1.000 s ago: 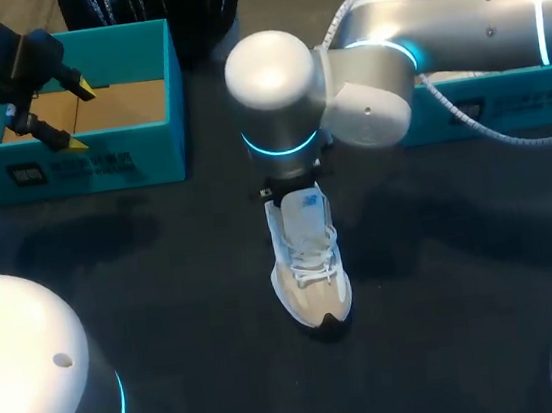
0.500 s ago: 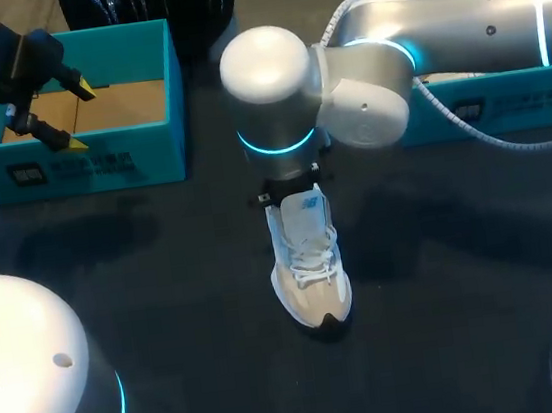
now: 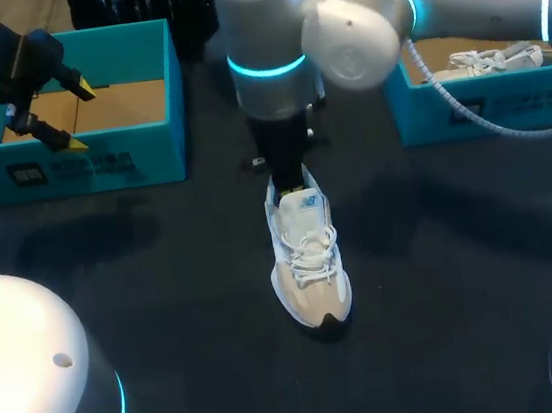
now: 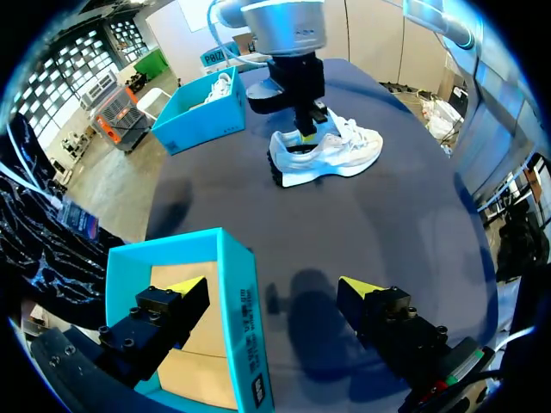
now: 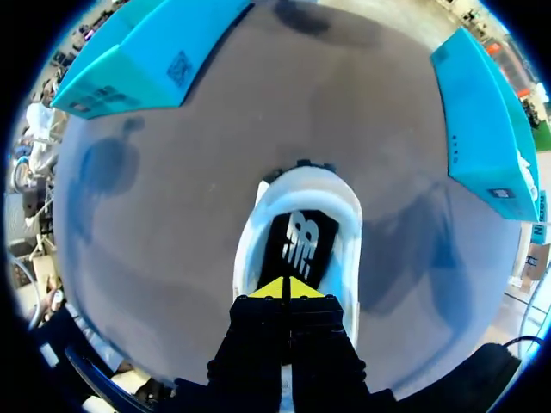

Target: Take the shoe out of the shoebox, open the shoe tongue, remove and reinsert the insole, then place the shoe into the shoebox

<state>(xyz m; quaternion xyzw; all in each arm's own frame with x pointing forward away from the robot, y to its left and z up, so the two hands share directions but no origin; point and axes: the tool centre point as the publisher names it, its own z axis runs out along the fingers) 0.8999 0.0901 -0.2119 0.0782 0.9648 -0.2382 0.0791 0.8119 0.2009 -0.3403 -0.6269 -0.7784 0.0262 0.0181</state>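
shoe (image 3: 309, 263) upright mid-table (image 3: 164, 281), outside the boxes. right gripper (image 5: 286, 288) at its opening, tips pressed together, insole (image 5: 297, 245) just ahead. left gripper (image 3: 79, 117) spread wide over left box (image 3: 80, 165). another shoe (image 3: 485, 62) in right box (image 3: 506, 110)

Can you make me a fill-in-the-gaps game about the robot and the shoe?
1. The shoe standing on the table is mostly ___ in colour.
2. The left gripper hovers over the left shoebox with its fingers ___.
3. A second shoe lies inside the other shoebox, on the robot's ___ side.
4. The right gripper, above the shoe's opening, has its fingers ___.

Missing words: white; open; right; shut.
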